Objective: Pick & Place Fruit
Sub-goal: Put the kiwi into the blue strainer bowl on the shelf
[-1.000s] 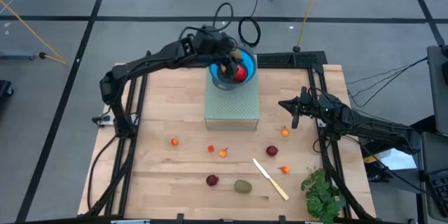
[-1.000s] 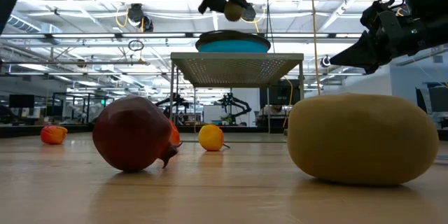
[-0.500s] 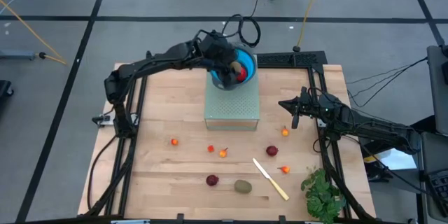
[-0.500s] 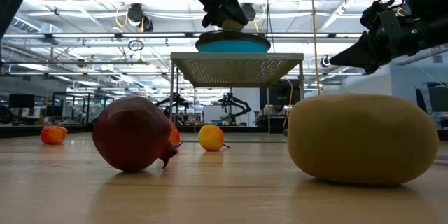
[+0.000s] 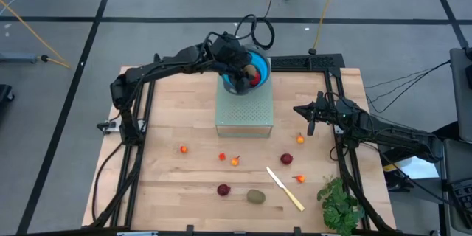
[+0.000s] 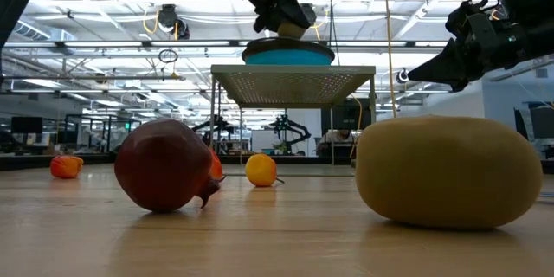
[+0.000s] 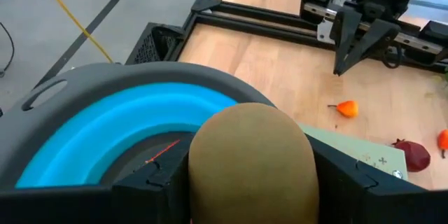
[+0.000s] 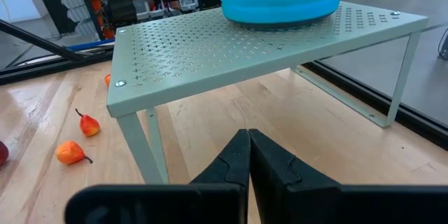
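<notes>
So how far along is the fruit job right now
Done: one red fruit already lies in the blue bowl on the green perforated stand. In hand: the left gripper holds a brown kiwi-like fruit over the bowl, not yet released. Left: another kiwi-like oval, two dark red balls and several small orange bits lie on the table. The right gripper waits shut beside the stand.

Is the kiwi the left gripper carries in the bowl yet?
Not yet. The left gripper holds the kiwi between its fingers, over the blue bowl.
</notes>
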`<state>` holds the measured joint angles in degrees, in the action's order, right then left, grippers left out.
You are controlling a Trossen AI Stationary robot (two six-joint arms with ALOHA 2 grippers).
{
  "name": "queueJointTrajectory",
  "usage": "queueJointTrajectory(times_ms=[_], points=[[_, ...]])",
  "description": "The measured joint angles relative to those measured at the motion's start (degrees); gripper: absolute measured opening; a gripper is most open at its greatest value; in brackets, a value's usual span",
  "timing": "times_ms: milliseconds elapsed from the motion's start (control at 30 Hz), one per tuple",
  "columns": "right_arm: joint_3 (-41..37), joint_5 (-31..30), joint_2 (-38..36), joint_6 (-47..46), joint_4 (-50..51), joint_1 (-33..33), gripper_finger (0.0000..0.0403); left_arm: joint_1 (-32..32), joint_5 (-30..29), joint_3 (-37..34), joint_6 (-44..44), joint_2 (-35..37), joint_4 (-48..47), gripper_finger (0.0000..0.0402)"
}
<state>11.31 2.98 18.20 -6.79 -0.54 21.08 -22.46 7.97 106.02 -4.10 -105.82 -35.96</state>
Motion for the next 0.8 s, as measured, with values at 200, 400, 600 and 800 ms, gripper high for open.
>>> queueJointTrajectory(times_ms=[200, 400, 600, 800], points=[[0.0, -0.02, -0.01, -0.02, 0.0, -0.01, 0.0, 0.56, -0.09, -0.02, -1.4, -2.52, 3.69, 0.0197], [0.0, -0.26, 0.13, -0.02, -0.08, -0.02, 0.0, -0.19, -0.42, -0.04, -0.73, -3.43, 3.95, 0.0212], [-0.02, -0.24, 0.37, -0.02, -0.03, -0.02, 0.0, -0.4, 0.99, -0.04, -0.06, -4.33, 4.6, 0.0217], [-0.02, -0.24, 0.37, -0.02, -0.05, -0.02, 0.0, 0.08, 1.43, -0.04, -0.54, -5.25, 4.69, 0.0201]])
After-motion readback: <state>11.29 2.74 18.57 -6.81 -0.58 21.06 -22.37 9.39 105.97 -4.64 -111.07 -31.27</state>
